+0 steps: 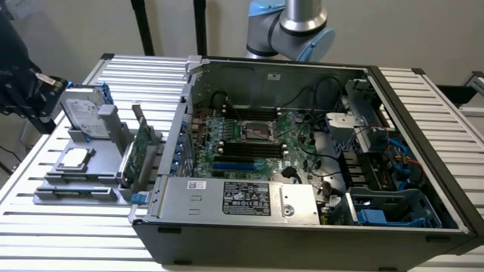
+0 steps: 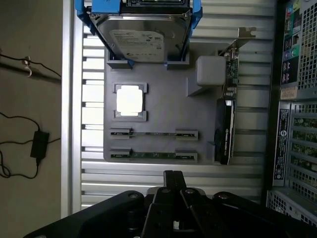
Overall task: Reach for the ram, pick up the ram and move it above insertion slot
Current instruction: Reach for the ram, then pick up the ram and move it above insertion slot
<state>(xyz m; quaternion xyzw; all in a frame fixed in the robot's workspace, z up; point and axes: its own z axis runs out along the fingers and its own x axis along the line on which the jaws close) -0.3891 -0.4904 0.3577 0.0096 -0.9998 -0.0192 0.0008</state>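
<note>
1. The black gripper (image 2: 173,174) hangs by the edge of the grey holder tray (image 2: 163,106) on the slatted metal table (image 2: 99,176), fingers clenched together and empty.
2. Two thin green memory sticks lie parallel in the tray. The ram (image 2: 153,155) nearest the fingers is untouched.
3. Also on the tray: one silver hard drive (image 2: 136,44), one square processor chip (image 2: 130,100) and one green expansion card (image 2: 225,134).
4. The long black insertion slot (image 1: 246,148) sits among parallel lookalikes inside the open PC case (image 1: 302,238).

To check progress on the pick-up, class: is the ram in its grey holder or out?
In. A ram stick and a second stick lie in the grey holder; the shut gripper is clear of both, holding nothing.
</note>
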